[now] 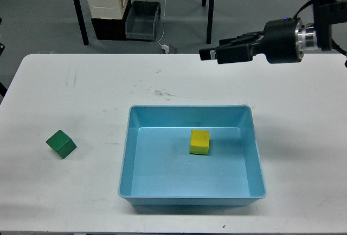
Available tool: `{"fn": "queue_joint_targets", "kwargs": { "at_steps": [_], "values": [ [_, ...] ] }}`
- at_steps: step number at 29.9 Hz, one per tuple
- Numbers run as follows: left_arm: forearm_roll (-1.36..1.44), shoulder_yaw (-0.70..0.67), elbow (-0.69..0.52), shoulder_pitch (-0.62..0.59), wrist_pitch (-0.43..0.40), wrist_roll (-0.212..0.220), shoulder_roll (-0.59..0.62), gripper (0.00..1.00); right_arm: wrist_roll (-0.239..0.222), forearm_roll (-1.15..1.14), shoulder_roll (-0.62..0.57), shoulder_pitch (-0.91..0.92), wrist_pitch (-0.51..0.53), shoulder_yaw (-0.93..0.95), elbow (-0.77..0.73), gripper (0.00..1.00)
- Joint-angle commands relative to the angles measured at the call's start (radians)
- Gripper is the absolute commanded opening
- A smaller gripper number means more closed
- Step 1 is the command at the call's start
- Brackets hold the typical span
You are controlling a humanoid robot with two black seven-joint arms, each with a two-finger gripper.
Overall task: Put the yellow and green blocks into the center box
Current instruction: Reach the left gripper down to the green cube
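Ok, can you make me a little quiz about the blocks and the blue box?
1. True or false: the yellow block lies inside the blue box.
2. Where is the green block? A) in the box B) on the table, left of the box C) in the robot's fingers
3. Fill in: the right gripper is above the table and holds ______.

Key: 1 true; 2 B; 3 nothing
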Motion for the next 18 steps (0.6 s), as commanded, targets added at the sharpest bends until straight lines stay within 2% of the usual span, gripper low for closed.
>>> {"fn": "queue_joint_targets", "kwargs": {
  "at_steps": [1, 4, 9, 15, 18],
  "values": [
    [0.342, 0.0, 0.01, -0.057, -0.004, -0.008, 0.005, 1.0, 0.0, 0.159, -0.085, -0.182, -0.122, 0.199, -0.001, 0.97],
    [0.517, 0.008, 0.01, -0.08, -0.041, -0.008, 0.01, 1.0, 0.0, 0.243, -0.117, -0.311, -0.186, 0.291, -0.015, 0.97],
    [0.716, 0.034, 0.0, -0.12, -0.192, -0.008, 0.099, 1.0, 0.0, 0.3, -0.162, -0.475, -0.293, 0.327, -0.023, 0.98],
    [0.993, 0.187, -0.032, -0.189, -0.192, -0.008, 0.204, 1.0, 0.0, 0.608, -0.202, -0.58, -0.277, 0.33, -0.078, 0.98],
    [1.109, 0.302, -0.051, -0.235, -0.192, -0.008, 0.267, 1.0, 0.0, 0.679, -0.202, -0.603, -0.261, 0.33, -0.135, 0.98]
  ]
}}
